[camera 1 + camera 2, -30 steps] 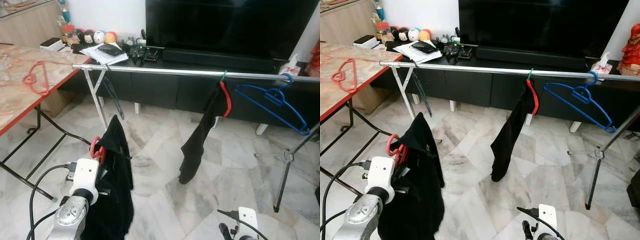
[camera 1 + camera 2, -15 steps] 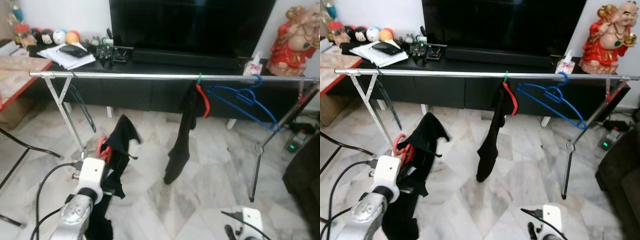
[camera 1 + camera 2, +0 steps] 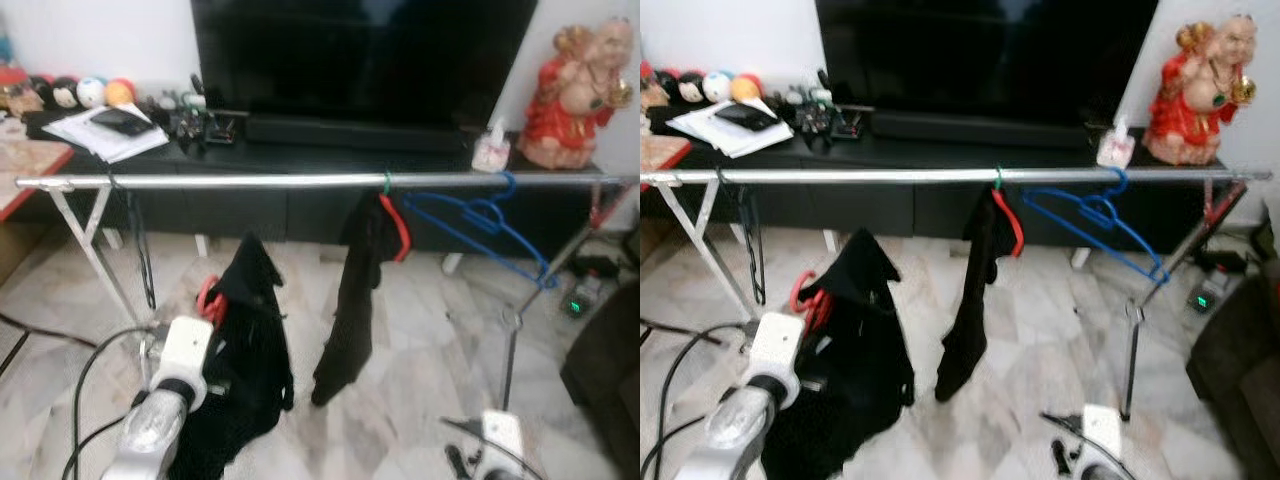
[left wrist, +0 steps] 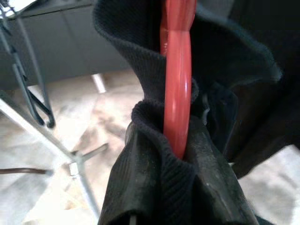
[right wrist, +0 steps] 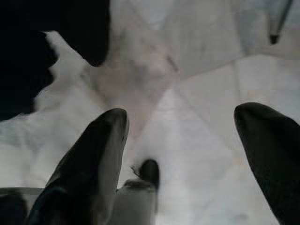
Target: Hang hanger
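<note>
My left gripper [image 4: 180, 150] is shut on a red hanger [image 4: 177, 84] wrapped in a black garment [image 3: 245, 370]. It holds them low at the front left, below and short of the silver rail [image 3: 250, 182]. The hanger's red hook [image 3: 208, 298] peeks out above my wrist. On the rail hang a second red hanger [image 3: 397, 222] with a black garment [image 3: 350, 300] and a bare blue hanger [image 3: 480, 222]. My right gripper [image 5: 183, 140] hangs low at the right, open over the marble floor, with nothing between its fingers [image 5: 93, 154].
Behind the rail stand a black TV console [image 3: 300, 150] with a large TV, papers [image 3: 105, 125] and a red statue [image 3: 578, 85]. The rack's legs [image 3: 512, 330] splay at both ends. A dark sofa [image 3: 610, 370] is at the right and a red-edged table [image 3: 30, 165] at the left.
The camera has swung right: the table has slid out at the left and the statue and sofa have come in. The held garment has swung and now hangs fuller.
</note>
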`<state>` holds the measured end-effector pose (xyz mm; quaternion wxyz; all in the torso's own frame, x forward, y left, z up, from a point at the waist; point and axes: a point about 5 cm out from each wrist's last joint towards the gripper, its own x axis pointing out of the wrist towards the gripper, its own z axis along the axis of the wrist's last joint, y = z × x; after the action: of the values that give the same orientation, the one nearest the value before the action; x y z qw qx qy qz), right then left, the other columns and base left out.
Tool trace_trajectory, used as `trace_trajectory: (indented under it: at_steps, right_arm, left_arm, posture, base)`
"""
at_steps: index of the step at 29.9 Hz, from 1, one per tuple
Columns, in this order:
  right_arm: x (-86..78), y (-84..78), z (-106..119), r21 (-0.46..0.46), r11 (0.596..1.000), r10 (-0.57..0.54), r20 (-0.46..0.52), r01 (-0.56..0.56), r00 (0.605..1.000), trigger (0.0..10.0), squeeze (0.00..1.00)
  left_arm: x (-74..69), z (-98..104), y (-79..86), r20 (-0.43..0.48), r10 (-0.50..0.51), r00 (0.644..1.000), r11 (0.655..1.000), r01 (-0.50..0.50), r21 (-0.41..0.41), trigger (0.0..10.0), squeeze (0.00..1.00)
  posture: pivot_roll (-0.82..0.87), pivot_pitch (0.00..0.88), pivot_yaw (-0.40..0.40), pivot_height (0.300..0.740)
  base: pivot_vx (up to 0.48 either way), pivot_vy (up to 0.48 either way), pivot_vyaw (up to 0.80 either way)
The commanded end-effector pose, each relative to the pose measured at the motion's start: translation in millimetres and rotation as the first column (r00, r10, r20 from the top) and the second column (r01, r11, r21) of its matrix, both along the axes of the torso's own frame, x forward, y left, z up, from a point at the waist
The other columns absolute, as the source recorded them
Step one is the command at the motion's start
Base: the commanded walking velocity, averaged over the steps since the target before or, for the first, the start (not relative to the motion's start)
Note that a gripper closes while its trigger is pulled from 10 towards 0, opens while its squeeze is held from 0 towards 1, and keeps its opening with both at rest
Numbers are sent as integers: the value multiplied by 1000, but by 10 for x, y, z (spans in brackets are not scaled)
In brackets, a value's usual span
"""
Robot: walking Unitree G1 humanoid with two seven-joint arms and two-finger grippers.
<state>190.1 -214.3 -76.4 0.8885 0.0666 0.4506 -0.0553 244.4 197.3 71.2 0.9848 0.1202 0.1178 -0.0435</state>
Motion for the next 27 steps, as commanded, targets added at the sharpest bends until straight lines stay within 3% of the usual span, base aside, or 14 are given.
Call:
trace_trajectory:
  at_steps: [1,27]
  right_arm:
    - [-66,-131,-5,-25,1000,-19,-18,19,1000,10000,0]
    - [-59,-145,3,-24,1000,-1,-19,1,1000,10000,0]
  left_arm:
    - [54,95,-77,54,-17,998,1000,18,-12,10000,0]
    - [62,93,-53,94,38,995,999,-36,-23,10000,0]
  posture:
    - [30,0,-59,740]
    - [20,0,-72,740]
  base:
    - [300,0,0]
    - [302,0,0]
